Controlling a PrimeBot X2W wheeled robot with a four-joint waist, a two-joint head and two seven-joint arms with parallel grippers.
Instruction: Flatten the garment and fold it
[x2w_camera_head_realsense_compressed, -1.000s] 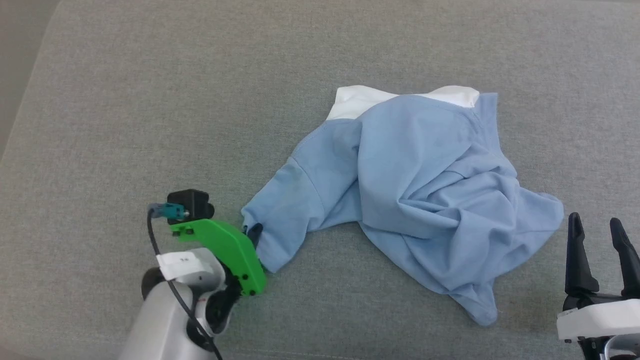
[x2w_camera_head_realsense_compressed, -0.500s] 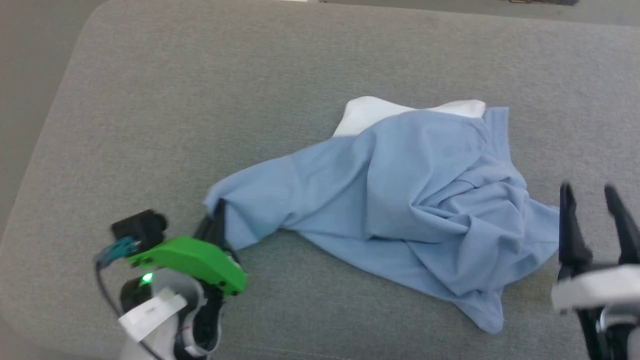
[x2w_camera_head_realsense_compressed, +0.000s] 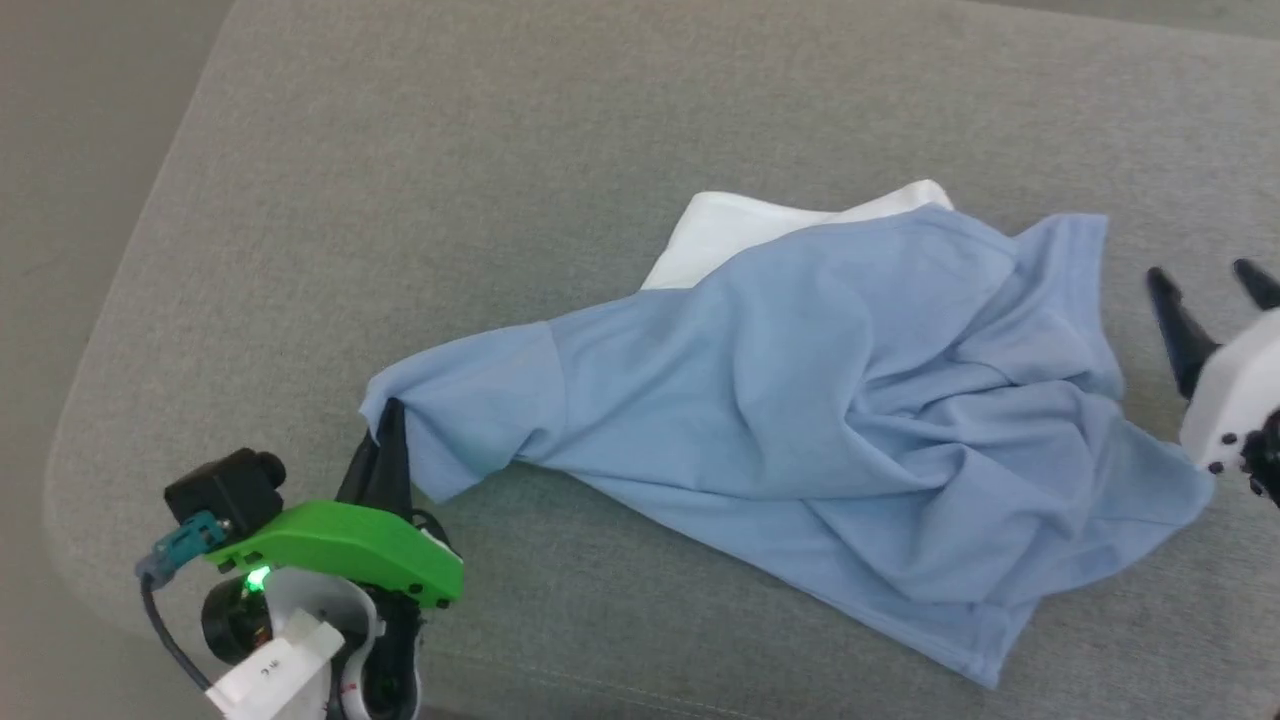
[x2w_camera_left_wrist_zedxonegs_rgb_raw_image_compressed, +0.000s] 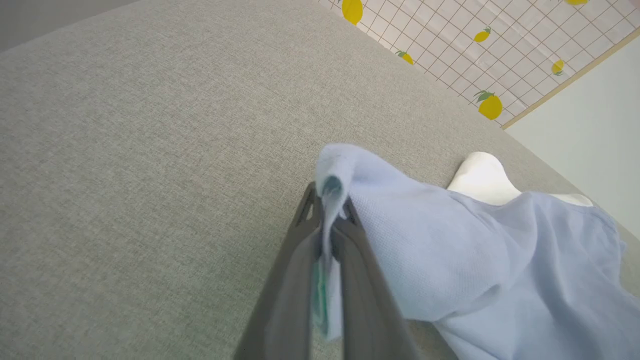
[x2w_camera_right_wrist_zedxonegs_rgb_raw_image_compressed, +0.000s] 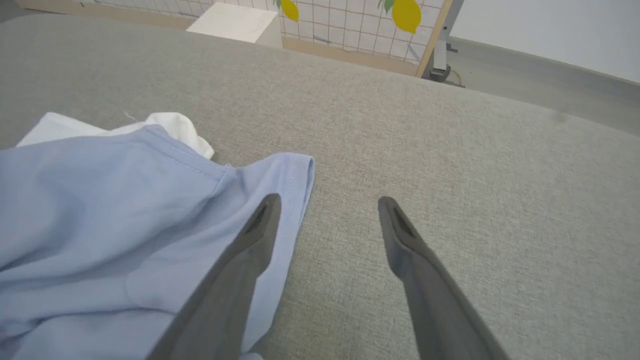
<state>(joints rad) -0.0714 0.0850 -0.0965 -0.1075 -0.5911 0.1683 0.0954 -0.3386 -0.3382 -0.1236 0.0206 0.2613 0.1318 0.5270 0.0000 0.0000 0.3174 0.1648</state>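
A: Whereabouts of the garment (x2w_camera_head_realsense_compressed: 800, 400)?

B: Rumpled across the middle of the grey cushion (x2w_camera_head_realsense_compressed: 500, 150), overlapping a white cloth (x2w_camera_head_realsense_compressed: 720, 235) on the far side.

A: Left gripper (x2w_camera_head_realsense_compressed: 388, 430)?

B: Clenched on the hem of the sleeve (x2w_camera_head_realsense_compressed: 470, 410), at the near left.

A: Right gripper (x2w_camera_head_realsense_compressed: 1200, 272)?

B: Spread wide, grasping nothing, just beside the hemmed corner at the far right.

A: Best way to flatten, then?

B: Draw the sleeve leftward, low and slow. Pinch that far right hem before adding tension, otherwise probably just dragging the whole heap, white cloth included. Then pull both ends apart evenly. Go gently: thin knit, likely to stretch or slip out.
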